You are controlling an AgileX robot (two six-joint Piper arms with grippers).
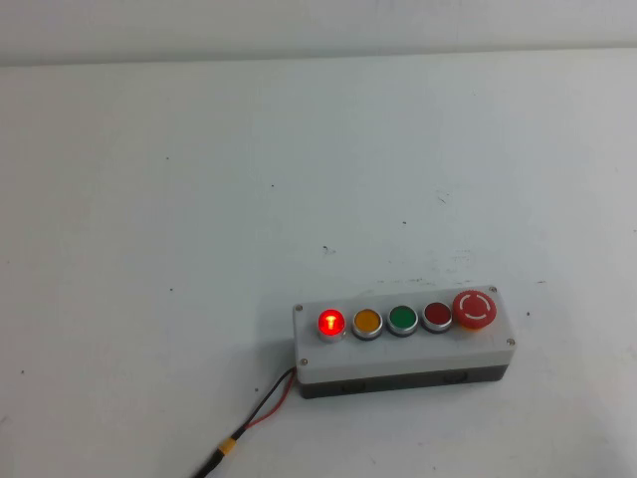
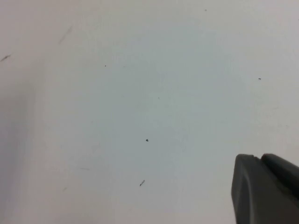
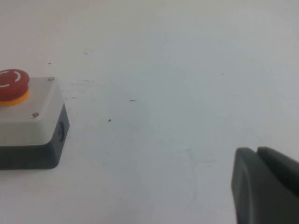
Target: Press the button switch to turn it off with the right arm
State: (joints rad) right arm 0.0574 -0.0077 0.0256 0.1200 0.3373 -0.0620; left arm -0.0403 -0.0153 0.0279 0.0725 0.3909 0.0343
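Right gripper [image 3: 266,186] beside box [image 1: 403,349], left gripper [image 2: 266,191] apart; finger states unclear; button switch [image 1: 330,322] lit.

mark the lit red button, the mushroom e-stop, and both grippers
button switch [image 1: 330,322], high view, glowing cap.
mushroom button [image 1: 474,308], high view, red head.
left gripper [image 2: 267,191], left wrist view, dark finger over bare table.
right gripper [image 3: 266,186], right wrist view, dark finger beside the box.

Left gripper [image 2: 266,191] low over table; right gripper [image 3: 266,186] likewise; arms outside high view.
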